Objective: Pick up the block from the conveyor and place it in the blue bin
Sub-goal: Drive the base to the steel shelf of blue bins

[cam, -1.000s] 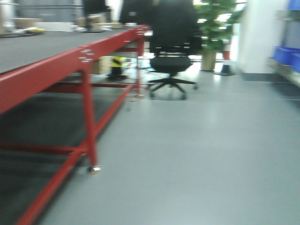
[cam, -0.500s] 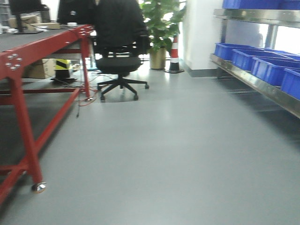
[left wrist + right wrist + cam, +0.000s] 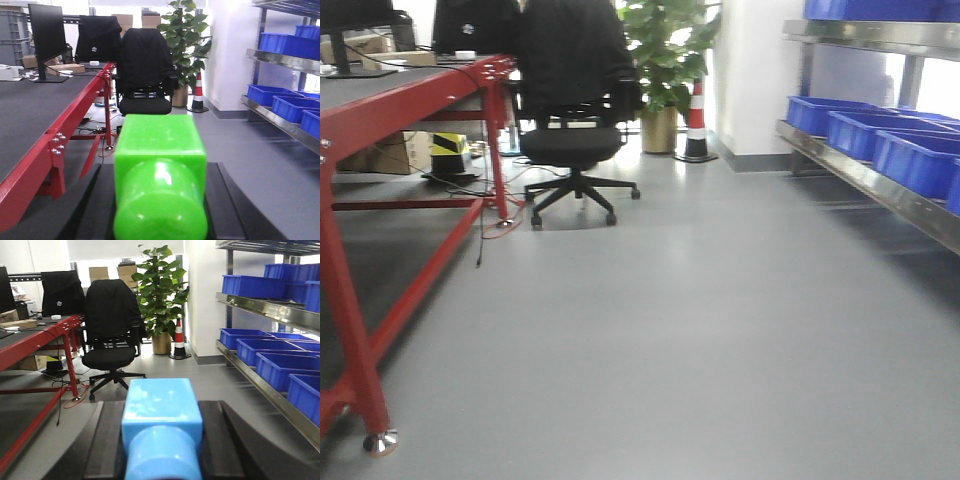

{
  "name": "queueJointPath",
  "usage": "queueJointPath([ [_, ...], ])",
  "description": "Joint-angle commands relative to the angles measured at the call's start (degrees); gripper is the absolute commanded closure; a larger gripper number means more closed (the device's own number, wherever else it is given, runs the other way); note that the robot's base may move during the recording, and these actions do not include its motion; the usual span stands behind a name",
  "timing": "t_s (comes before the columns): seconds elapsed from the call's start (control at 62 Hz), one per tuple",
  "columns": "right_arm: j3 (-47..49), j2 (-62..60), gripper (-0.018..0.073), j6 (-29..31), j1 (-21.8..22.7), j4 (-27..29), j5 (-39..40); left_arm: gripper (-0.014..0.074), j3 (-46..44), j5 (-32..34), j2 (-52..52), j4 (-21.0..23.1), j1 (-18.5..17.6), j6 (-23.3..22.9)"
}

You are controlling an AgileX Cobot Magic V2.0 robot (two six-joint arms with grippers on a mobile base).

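My left gripper (image 3: 160, 172) is shut on a bright green block (image 3: 160, 145), which fills the space between its black fingers (image 3: 92, 210). My right gripper (image 3: 161, 407) is shut on a light blue block (image 3: 161, 400) between its black fingers (image 3: 222, 440). The red-framed conveyor with a dark belt (image 3: 35, 115) runs along the left, and it also shows in the front view (image 3: 410, 95). Several blue bins (image 3: 910, 160) stand on a metal shelf at the right, and they also show in both wrist views (image 3: 292, 107) (image 3: 270, 365). Neither gripper shows in the front view.
A black office chair (image 3: 570, 130) stands ahead by the conveyor's far end, with a potted plant (image 3: 660, 50) and a traffic cone (image 3: 697, 120) behind it. A monitor (image 3: 47, 40) and boxes stand on the belt. Cables lie on the grey floor (image 3: 700, 330) by the red leg.
The front view has swung to the right. The conveyor has slid toward the left edge, and the shelf of blue bins has come into view on the right.
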State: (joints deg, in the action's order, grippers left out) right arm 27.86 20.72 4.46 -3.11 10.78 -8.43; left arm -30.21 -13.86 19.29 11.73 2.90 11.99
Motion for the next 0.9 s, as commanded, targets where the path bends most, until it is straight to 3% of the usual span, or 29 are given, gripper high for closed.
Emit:
queueJointPath([
  [0.0,0.4,0.0,0.0721,0.2,0.0,-0.1,0.7,0.0708,-0.1,1.3,-0.3,-0.1,-0.5,-0.1],
  [0.887,0.4,0.0,0.0721,0.2,0.0,-0.1,0.7,0.0708,-0.1,1.3,-0.3,-0.1,-0.5,-0.1],
])
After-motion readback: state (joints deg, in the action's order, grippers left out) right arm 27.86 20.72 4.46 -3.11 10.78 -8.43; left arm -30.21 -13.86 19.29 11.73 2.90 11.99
